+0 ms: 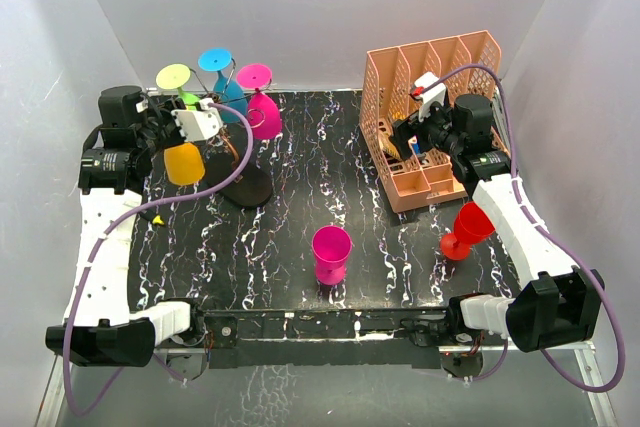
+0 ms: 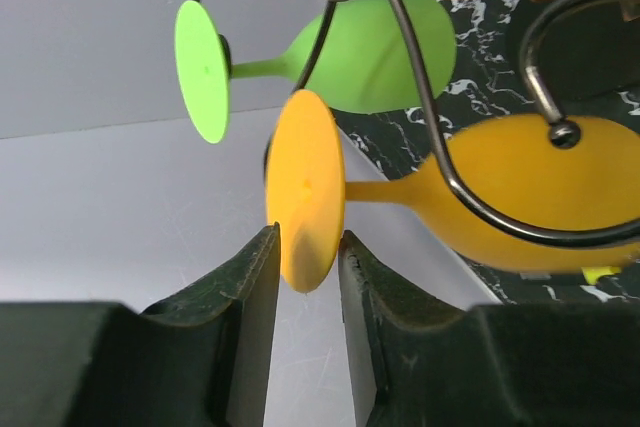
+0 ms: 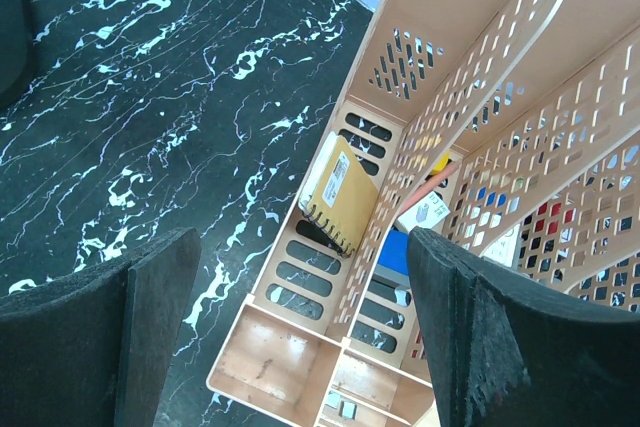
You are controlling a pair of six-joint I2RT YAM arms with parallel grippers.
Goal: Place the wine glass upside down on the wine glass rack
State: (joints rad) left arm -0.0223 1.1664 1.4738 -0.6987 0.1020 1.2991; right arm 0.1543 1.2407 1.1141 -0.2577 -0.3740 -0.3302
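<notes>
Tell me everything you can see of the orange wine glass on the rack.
The orange wine glass looks like matte plastic: round foot, thin stem, rounded bowl. It hangs upside down on the rack, stem through a wire loop, beside a green glass. The left gripper has a finger on each side of the foot; whether they press it is unclear.

1. Bright, even, diffuse light fills the white enclosure, and the side walls shade to grey.
2. The top view is sharp throughout. Shadows barely register on the dark marbled table [image 1: 290, 247].
3. In the left wrist view, the left gripper [image 2: 308, 247] is near-black and slightly soft, while the orange wine glass [image 2: 305, 187] is saturated and crisp.
4. In the right wrist view, the right gripper [image 3: 300, 237] has blurred, dark pads [image 3: 90, 347] in the bottom corners. The peach organizer [image 3: 480, 97] is sharp.
</notes>
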